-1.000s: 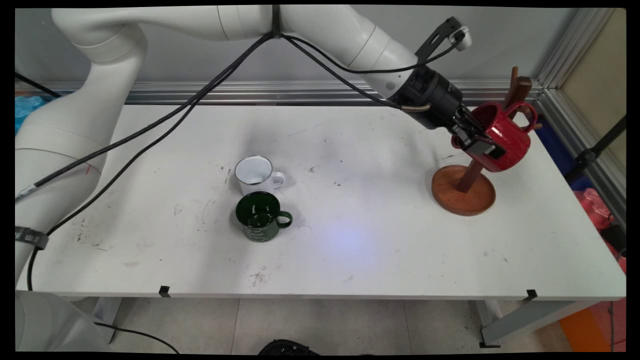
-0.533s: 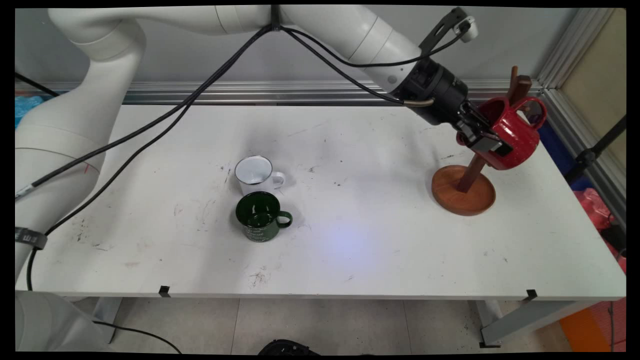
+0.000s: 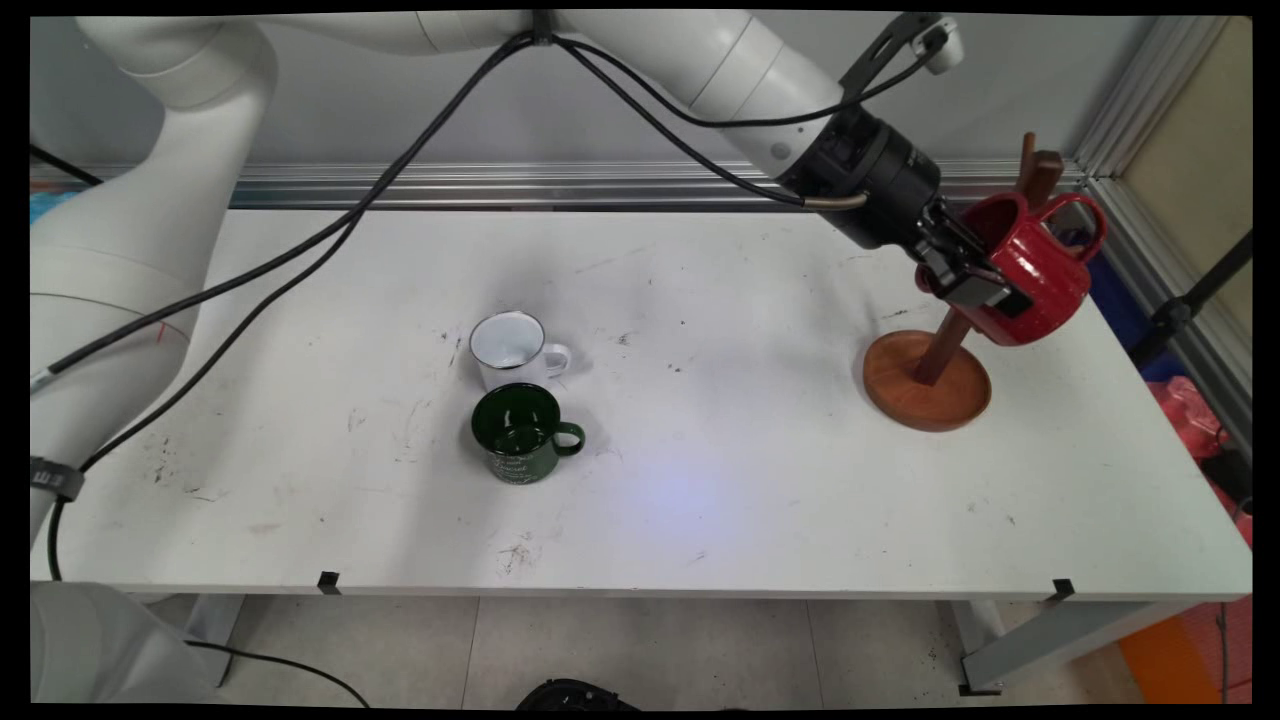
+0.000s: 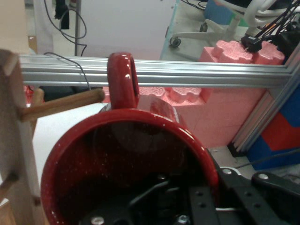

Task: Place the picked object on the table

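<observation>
My gripper (image 3: pixel 972 282) is shut on the rim of a red mug (image 3: pixel 1035 270), one finger inside the cup and one outside. I hold the mug tilted in the air at the table's far right, beside the upper part of a wooden mug tree (image 3: pixel 928 378). In the hand view the red mug (image 4: pixel 136 164) fills the lower frame with its handle (image 4: pixel 123 79) pointing up. A wooden peg (image 4: pixel 61 105) of the tree points at the handle from the left, its tip just short of the loop.
A white mug (image 3: pixel 510 349) and a dark green mug (image 3: pixel 520 432) stand upright, close together, left of the table's middle. An aluminium rail (image 3: pixel 560 185) runs along the back edge and the right side. Pink and blue foam blocks (image 4: pixel 225 98) lie beyond the rail.
The gripper has carried the red mug to the right and a little upward, so its handle now sits further right of the tree's top. Both standing mugs are unmoved.
</observation>
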Controlling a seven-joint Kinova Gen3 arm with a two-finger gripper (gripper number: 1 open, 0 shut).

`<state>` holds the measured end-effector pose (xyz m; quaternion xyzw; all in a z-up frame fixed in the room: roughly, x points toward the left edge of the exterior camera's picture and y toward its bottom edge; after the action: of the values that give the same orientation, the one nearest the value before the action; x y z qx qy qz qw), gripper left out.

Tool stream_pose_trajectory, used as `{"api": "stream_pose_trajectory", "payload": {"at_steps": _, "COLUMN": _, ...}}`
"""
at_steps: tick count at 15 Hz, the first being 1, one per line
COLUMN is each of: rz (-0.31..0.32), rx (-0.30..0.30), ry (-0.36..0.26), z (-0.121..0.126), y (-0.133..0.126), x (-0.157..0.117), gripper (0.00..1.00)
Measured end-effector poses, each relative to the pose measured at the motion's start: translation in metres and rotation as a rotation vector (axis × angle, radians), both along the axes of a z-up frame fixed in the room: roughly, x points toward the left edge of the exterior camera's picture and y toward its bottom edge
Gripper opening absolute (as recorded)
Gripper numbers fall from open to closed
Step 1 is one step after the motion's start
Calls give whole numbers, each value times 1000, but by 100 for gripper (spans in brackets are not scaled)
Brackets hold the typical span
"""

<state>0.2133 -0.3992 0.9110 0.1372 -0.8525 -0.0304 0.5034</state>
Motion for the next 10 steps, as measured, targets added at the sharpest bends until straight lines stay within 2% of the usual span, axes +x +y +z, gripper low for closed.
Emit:
{"api": "stream_pose_trajectory", "payload": {"at_steps": 5, "rz": -3, "rx": -8, "ry": -16, "z": 18, "y": 15, "x": 1, "gripper": 0}}
{"api": "stream_pose_trajectory", "payload": {"at_steps": 10, "rz": 27, "rx": -12, "ry": -53, "z": 36, "y": 31, "x": 12, "gripper": 0}}
